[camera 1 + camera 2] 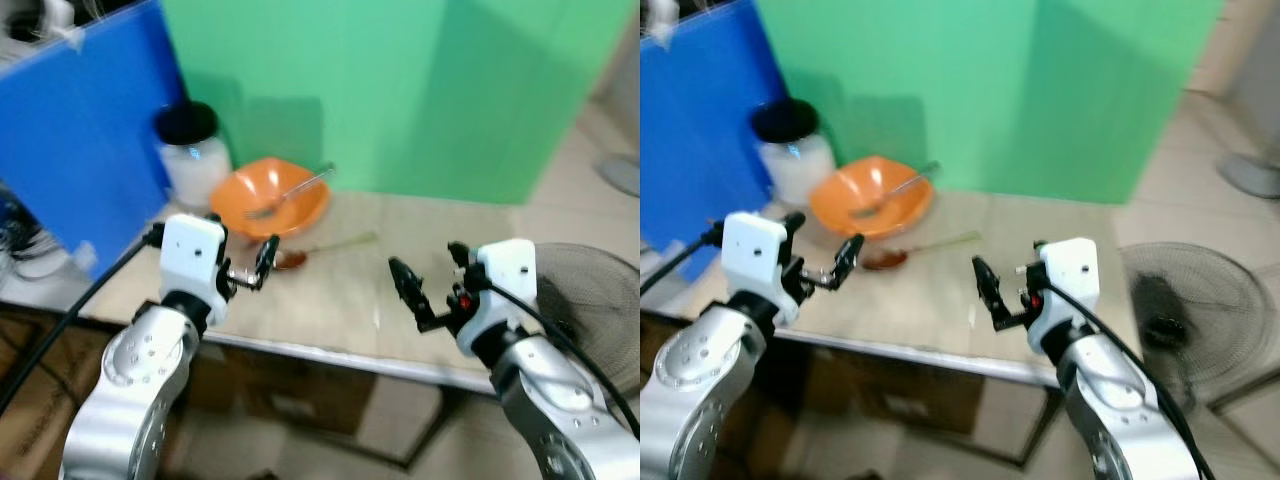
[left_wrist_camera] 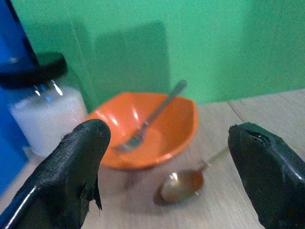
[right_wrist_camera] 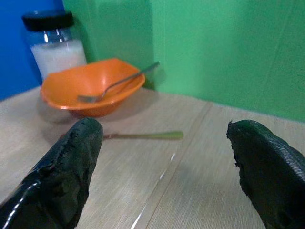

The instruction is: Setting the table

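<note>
fingers (image 2: 76, 171) of both arms spread, raised over table (image 1: 440, 250), empty.

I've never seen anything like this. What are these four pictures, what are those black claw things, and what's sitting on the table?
The top two pictures come from cameras in a humanoid robot's head, looking down at its own silver arms. The black claws are its grippers, left gripper and right gripper, both open and holding nothing. The lower two pictures come from a camera on each wrist, looking out between that gripper's two fingers. On the wooden table sit an orange bowl with a fork resting in it, a spoon with a pale green handle lying beside the bowl, and a black-lidded jar of something white.
</note>
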Motion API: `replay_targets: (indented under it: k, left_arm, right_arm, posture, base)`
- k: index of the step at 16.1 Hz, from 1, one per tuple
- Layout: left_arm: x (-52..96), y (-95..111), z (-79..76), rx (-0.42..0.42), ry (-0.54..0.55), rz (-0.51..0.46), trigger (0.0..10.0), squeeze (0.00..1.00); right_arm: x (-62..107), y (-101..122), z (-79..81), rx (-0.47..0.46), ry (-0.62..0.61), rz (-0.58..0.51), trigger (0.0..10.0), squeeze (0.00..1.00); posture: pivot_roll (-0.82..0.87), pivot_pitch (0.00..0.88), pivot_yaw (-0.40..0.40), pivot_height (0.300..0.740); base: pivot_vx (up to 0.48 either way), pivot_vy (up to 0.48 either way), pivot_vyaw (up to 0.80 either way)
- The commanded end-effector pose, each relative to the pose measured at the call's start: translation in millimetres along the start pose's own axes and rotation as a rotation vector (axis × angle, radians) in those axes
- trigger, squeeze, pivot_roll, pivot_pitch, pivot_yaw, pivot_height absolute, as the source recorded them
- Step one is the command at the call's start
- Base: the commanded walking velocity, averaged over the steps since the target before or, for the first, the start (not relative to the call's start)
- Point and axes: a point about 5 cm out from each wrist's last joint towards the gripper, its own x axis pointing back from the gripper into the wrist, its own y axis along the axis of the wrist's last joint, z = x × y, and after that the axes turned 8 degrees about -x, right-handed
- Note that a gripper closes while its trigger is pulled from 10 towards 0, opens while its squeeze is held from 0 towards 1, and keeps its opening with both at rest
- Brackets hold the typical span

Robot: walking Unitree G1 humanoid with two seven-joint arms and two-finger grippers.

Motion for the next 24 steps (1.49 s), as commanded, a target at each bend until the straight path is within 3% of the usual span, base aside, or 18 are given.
replay_targets:
  k: [1,11,15,16,20,22,23,24]
  left_arm:
    - [0.1,3,-4.4,0.002,-0.015,-0.008,10.0,0.00]
    - [-1.7,2,-12.6,0.003,-0.087,-0.003,10.0,0.00]
    - [-2.4,-1,-15.6,-0.025,-0.145,0.004,10.0,0.00]
    - [-2.4,-1,-18.1,-0.040,-0.202,-0.003,10.0,0.00]
    - [-1.5,-1,-27.5,-0.061,-0.366,-0.018,10.0,0.00]
    - [4.2,-2,-36.6,-0.059,-0.511,-0.006,10.0,0.00]
    - [9.5,-3,-42.3,-0.059,-0.604,0.011,10.0,0.00]
    - [12.5,-4,-45.1,-0.069,-0.660,0.028,10.0,0.00]
  right_arm:
    - [1.3,0,-4.7,0.007,-0.016,0.000,10.0,0.00]
    - [-1.3,7,-20.7,0.039,-0.056,-0.020,10.0,0.00]
    - [-5.0,7,-27.3,0.162,0.081,0.057,10.0,0.00]
    - [-9.2,8,-27.6,0.241,0.187,0.092,10.0,1.00]
    - [-25.7,-1,-29.3,0.319,0.422,0.198,10.0,1.00]
    - [-43.8,-15,-34.1,0.316,0.561,0.322,10.0,1.00]
    - [-58.1,-19,-37.1,0.322,0.615,0.370,10.0,0.03]
    - [-69.0,-17,-36.5,0.327,0.639,0.374,10.0,0.00]
  posture:
    - [0.09,0.000,0.029,0.740]
    - [0.08,0.000,0.035,0.740]
    - [0.06,0.000,0.042,0.740]
    - [0.06,0.000,0.046,0.740]
    - [0.05,0.000,0.055,0.740]
    - [0.05,0.000,0.054,0.740]
    - [0.06,0.000,0.052,0.740]
    - [0.06,0.000,0.052,0.740]
  base:
    - [0.300,0.000,0.80]
    - [0.294,0.000,0.00]
    - [0.000,0.000,0.00]
    - [0.000,0.000,0.00]
    - [0.000,0.000,0.00]
    - [0.000,0.000,0.00]
    - [0.000,0.000,0.00]
    - [0.000,0.000,0.00]
